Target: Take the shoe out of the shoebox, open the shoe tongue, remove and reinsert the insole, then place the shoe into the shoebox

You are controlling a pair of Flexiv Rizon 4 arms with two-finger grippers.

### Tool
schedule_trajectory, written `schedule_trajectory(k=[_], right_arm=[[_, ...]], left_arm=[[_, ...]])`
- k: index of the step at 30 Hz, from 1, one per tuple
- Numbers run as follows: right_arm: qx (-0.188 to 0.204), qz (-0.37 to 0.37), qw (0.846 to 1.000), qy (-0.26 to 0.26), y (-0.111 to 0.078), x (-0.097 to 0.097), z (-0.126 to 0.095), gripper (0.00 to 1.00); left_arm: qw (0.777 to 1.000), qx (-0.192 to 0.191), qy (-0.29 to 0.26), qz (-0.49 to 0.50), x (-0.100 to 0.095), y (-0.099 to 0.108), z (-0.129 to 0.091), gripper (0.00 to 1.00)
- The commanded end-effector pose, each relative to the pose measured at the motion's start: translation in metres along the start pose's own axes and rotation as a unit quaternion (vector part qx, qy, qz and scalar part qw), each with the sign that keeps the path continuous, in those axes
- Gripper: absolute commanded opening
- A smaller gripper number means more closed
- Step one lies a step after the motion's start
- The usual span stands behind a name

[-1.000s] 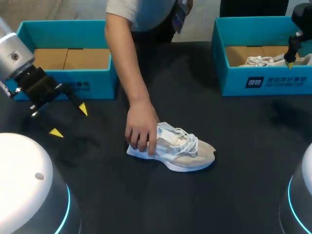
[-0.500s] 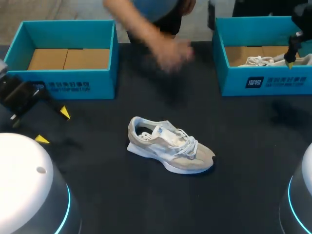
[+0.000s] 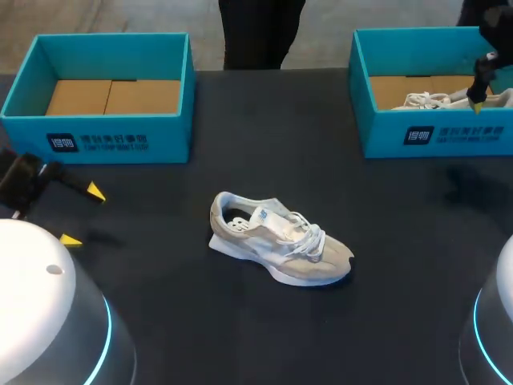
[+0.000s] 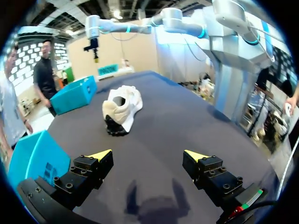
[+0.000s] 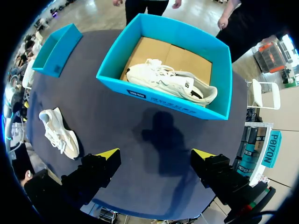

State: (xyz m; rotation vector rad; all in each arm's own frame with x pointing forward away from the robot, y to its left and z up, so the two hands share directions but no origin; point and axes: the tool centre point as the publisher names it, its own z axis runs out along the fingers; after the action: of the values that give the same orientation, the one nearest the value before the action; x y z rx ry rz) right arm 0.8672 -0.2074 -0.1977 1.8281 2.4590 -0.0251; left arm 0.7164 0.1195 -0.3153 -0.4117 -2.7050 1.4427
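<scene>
Dark and matte, the table (image 3: 200, 337) carries two shoeboxes, two shoes and both arms' working ends. Each shoebox is an open rectangular tray of smooth teal card with a brown cardboard floor and a dark label panel with white print on its front wall. The left shoebox (image 3: 104, 144) stands at the table's far left corner, the right shoebox (image 3: 449, 132) at its far right corner, well apart.

One shoe (image 3: 280, 241) stands upright on its sole near the table's middle, outside both boxes, heel toward the left edge and toe toward the near right. Its upper is cream and beige, part mesh and part suede-like, with white laces, a pale sole and a small blue tag on the tongue. A second shoe (image 5: 170, 81), white with white laces, lies inside the right shoebox.

The left gripper (image 4: 148, 155) hangs low near the table's left edge, in front of the left shoebox, its two yellow-tipped black fingers spread wide with nothing between them. The right gripper (image 5: 155, 153) hangs high above the table, just in front of the right shoebox, its fingers likewise wide apart and holding nothing.
</scene>
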Motion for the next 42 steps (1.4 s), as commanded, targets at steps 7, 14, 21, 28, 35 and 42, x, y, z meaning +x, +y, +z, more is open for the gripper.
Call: schedule_trajectory(k=[7, 14, 21, 28, 35, 42], right_arm=[[0.000, 0.001, 1.000, -0.001, 0.000, 0.000, 0.000, 1.00], [0.000, 0.001, 1.000, -0.001, 0.000, 0.000, 0.000, 1.00], [0.000, 0.001, 1.000, -0.001, 0.000, 0.000, 0.000, 1.00], [0.000, 0.001, 1.000, -0.001, 0.000, 0.000, 0.000, 1.00], [0.000, 0.001, 1.000, -0.001, 0.000, 0.000, 0.000, 1.00], [0.000, 0.001, 1.000, -0.001, 0.000, 0.000, 0.000, 1.00]], left_arm=[[0.993, 0.052, -0.100, -0.038, 0.004, 0.027, 0.019, 1.00], [0.990, 0.073, -0.110, -0.052, 0.000, 0.038, 0.028, 1.00], [0.988, 0.087, -0.111, -0.061, -0.013, 0.046, 0.034, 1.00], [0.988, 0.091, -0.111, -0.061, -0.016, 0.047, 0.036, 1.00], [0.988, 0.091, -0.111, -0.061, -0.016, 0.047, 0.036, 1.00], [0.988, 0.091, -0.111, -0.061, -0.016, 0.047, 0.036, 1.00]])
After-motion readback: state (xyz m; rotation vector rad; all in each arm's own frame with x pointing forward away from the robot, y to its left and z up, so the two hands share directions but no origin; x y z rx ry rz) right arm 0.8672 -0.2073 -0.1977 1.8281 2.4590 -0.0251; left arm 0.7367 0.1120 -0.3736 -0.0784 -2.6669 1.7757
